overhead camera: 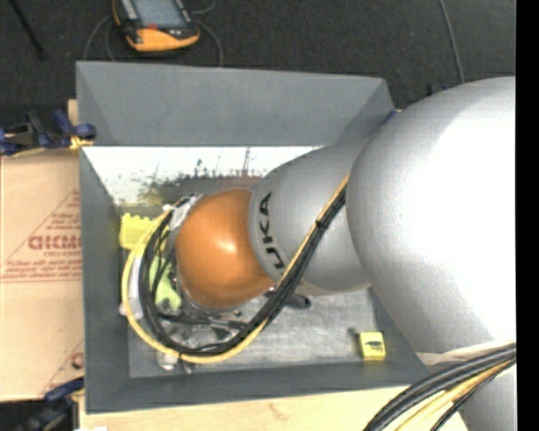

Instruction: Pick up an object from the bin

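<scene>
My gripper (196, 329) is low in the bin's left half, mostly hidden under the arm's orange cover, with only part of its dark and metal body visible. A yellow ridged block (135, 230) lies against the left wall, just up and left of it. A bright green thing (167, 291) peeks out beside the cables, close to the gripper's left side. A small silvery piece (167, 359) lies on the floor just below it. What is directly under the gripper is hidden.
A small yellow and black box-shaped thing (370, 345) lies near the bin's front right corner. The big silver arm and its looping cables cover the bin's middle and right. Bare grey floor shows along the front.
</scene>
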Tool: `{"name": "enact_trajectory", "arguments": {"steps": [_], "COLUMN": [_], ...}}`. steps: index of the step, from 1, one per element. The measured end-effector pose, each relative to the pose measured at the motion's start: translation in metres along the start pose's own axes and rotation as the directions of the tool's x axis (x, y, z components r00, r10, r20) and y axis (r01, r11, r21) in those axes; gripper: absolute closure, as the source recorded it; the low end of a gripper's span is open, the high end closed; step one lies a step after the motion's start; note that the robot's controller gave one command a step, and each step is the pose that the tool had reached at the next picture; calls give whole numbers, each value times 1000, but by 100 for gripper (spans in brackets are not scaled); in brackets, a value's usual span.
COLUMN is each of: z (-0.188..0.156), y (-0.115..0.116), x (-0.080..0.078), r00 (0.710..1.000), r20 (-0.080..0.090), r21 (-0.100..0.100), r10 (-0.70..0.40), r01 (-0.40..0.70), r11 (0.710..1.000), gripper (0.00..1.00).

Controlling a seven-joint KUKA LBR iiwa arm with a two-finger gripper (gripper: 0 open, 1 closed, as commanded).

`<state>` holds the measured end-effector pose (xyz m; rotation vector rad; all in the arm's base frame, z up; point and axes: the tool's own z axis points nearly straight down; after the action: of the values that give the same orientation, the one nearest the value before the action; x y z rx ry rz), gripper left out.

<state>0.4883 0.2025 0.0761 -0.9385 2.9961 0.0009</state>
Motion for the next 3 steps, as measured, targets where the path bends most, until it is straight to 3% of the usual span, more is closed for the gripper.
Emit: {"name": "enact_trajectory", "arguments": {"steps": [1,2,3], "z": [2,-43,-31], "y": [-8,-4,-34], "x": [-3,6,42], "r00": [985,1000,967], "r20": [0,-9,-1], "r21": [1,-2,0], "r10": [171,-10,255], "r01": [-171,10,-255], "r11": [985,1000,967], "gripper": [100,100,100]}}
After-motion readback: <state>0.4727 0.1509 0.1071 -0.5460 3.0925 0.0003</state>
